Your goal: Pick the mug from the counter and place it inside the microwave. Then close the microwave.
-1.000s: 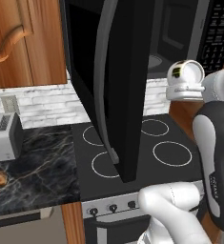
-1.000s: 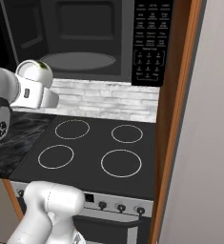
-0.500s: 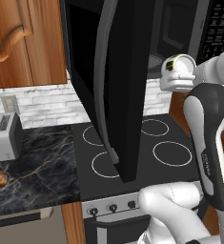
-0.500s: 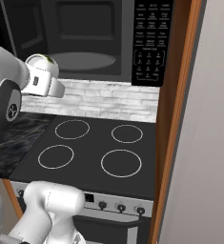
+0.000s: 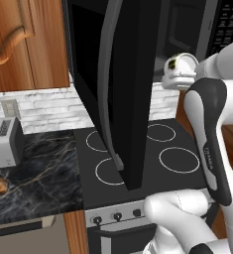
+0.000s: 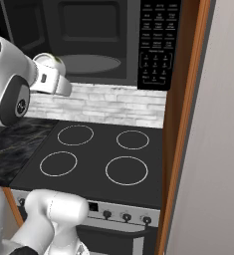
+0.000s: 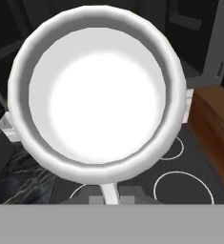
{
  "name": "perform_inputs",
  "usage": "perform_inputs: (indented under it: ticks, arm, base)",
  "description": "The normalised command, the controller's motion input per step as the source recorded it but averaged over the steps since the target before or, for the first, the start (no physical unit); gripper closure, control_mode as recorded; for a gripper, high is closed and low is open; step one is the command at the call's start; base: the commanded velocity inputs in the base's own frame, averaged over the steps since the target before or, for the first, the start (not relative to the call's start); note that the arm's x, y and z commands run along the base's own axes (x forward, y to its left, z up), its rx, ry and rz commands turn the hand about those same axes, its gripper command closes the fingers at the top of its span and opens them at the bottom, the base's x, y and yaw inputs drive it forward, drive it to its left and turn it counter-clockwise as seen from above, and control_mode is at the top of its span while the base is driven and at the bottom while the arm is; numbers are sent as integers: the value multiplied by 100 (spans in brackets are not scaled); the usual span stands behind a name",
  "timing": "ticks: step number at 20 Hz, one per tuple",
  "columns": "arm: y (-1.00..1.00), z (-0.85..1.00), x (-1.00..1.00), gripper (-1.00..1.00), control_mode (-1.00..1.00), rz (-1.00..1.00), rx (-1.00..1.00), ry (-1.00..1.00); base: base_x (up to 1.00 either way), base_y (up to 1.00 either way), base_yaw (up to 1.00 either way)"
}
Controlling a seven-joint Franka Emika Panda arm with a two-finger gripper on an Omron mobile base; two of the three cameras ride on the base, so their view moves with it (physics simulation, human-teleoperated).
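Carrying the small squat white rounded mug [image 7: 98,93], already off the black marble desk with pale and golden veins [image 5: 36,181], aloft over the flat black stovetop with white rings [image 6: 96,153], just in front of the open cavity of the large black microwave [image 6: 96,42] with its dark glass door [image 5: 115,84] swung wide. Holding with the hand [image 7: 111,194] clamped on the mug from above. Pick-up looking done; still remaining, by judgement, setting the mug down on the grey turntable inside, letting go, then shutting the door
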Motion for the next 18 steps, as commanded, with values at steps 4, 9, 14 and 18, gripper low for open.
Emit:
perform_inputs:
  ticks: [4, 9, 14, 18]
  arm:
    - [0, -1, 31, 100, -100, 0, 0, 0]
    - [0, 16, 18, 100, -100, 0, -1, 8]
    - [0, 4, 17, 100, -100, 0, -1, 9]
    - [0, 0, 36, 100, -100, 0, -1, 11]
  base:
    - [0, 0, 0]
    - [0, 0, 0]
    - [0, 0, 0]
    - [0, 0, 0]
